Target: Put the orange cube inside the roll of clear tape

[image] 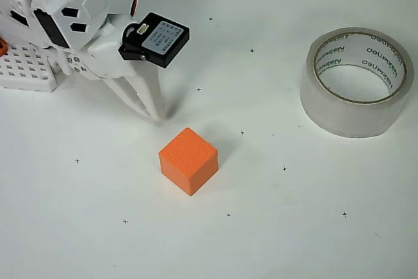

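The orange cube (188, 160) rests on the white table, a little left of centre, turned so one corner points toward the bottom of the picture. The roll of clear tape (358, 82) lies flat at the right, its hole facing up and dark lettering showing on the beige core. My white gripper (156, 115) reaches down from the upper left. Its two fingers meet at the tips, shut on nothing. The tips are just up and left of the cube, a short gap away from it.
A white perforated block (26, 68) sits at the left edge under the arm, with a tiny orange sliver (2, 47) against it. Small black cross marks dot the table (294, 227). Bare table lies between the cube and the tape.
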